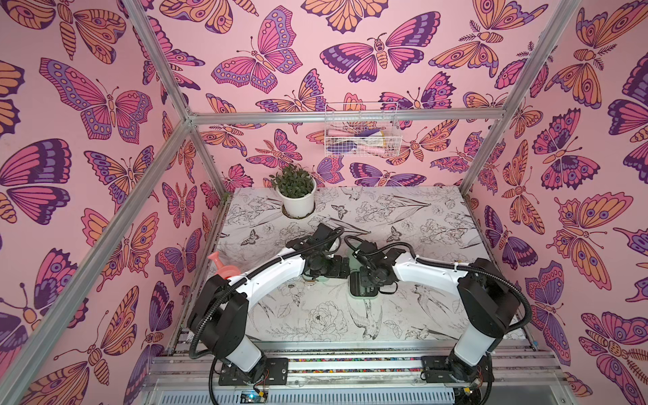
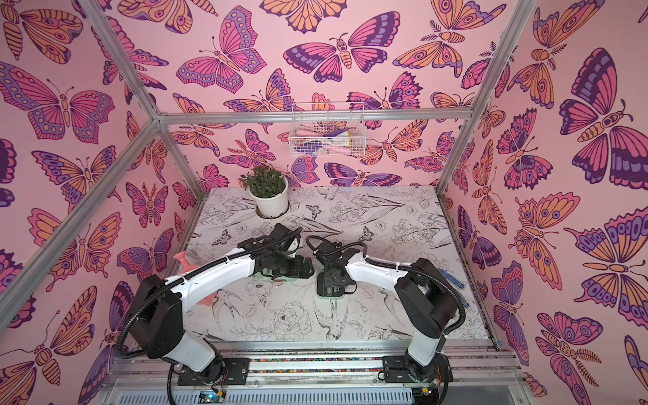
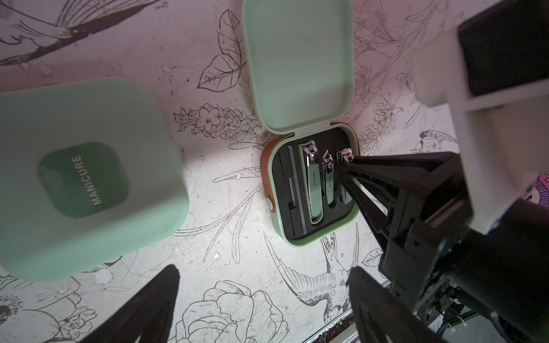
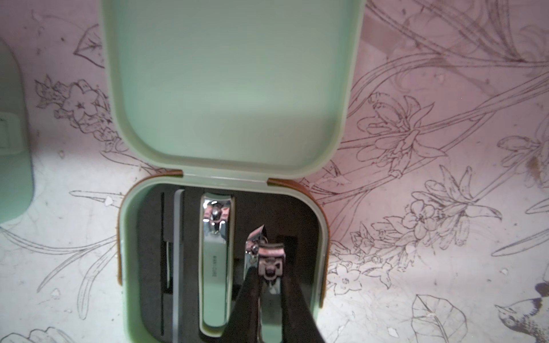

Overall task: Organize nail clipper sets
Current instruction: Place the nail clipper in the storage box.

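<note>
1. An open mint-green, rounded-square plastic case [image 4: 231,89] lies on the middle of the floral-printed bench [image 1: 413,315], its lid flat towards the far side.
2. Its black slotted insert [image 4: 148,267] holds a grey file [image 4: 178,252], a large mint-and-chrome clipper [image 4: 215,267] and a slanted small clipper [image 4: 252,240].
3. The right jaws, nearly closed, pinch a third small clipper [image 4: 270,262] at the rightmost slot.
4. A closed mint-green case [image 3: 83,178] labelled MANICURE sits just left. The left jaws gape wide beside it, holding nothing.
</note>
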Robot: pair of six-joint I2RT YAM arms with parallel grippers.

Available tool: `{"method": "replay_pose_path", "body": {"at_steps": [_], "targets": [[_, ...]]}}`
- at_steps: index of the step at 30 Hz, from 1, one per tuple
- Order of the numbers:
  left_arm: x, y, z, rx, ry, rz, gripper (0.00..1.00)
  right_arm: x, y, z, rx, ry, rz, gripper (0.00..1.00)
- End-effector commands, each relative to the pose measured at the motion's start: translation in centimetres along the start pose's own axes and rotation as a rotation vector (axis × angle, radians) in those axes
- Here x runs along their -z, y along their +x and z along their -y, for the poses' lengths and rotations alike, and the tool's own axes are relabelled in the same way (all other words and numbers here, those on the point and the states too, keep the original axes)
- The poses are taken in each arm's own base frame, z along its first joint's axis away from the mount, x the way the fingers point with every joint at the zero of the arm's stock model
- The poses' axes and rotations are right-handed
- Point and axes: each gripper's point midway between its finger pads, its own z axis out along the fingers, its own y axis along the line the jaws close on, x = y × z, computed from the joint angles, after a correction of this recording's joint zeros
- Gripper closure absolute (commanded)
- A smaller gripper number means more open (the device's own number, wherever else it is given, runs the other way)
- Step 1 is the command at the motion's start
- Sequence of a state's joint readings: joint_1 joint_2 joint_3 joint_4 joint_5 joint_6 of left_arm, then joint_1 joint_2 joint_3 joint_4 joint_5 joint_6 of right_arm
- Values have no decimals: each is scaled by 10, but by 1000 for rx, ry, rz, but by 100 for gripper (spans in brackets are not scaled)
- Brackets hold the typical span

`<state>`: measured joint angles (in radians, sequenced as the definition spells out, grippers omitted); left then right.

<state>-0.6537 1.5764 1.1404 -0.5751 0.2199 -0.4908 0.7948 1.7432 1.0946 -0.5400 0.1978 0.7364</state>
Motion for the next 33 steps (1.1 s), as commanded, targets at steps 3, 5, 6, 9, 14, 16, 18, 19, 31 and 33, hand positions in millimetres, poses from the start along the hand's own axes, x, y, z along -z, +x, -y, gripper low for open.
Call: {"method": "replay_pose_path", "body": {"at_steps": [3, 5, 6, 9, 14, 16, 18, 19, 31, 33], "targets": [[5, 0, -3, 2, -3, 12, 10, -9, 7, 8, -49, 34, 8, 92], [5, 0, -2, 1, -2, 12, 10, -9, 9, 10, -53, 35, 5, 92], [5, 0, -2, 1, -3, 11, 10, -9, 11, 11, -53, 39, 1, 92], [5, 0, -1, 1, 0, 12, 10, -9, 14, 13, -56, 41, -3, 92], [5, 0, -1, 1, 0, 11, 10, -10, 16, 17, -68, 54, 1, 92], [5, 0, -1, 1, 0, 11, 10, -11, 16, 17, -69, 61, 2, 92], [5, 0, -2, 1, 0, 9, 10, -12, 16, 17, -69, 73, 8, 92], [5, 0, -2, 1, -1, 10, 10, -12, 17, 17, -67, 80, 8, 92], [5, 1, -3, 1, -3, 9, 10, -22, 31, 23, -82, 178, -32, 92], [5, 2, -3, 0, -3, 8, 10, -23, 33, 22, -85, 179, -37, 92]]}}
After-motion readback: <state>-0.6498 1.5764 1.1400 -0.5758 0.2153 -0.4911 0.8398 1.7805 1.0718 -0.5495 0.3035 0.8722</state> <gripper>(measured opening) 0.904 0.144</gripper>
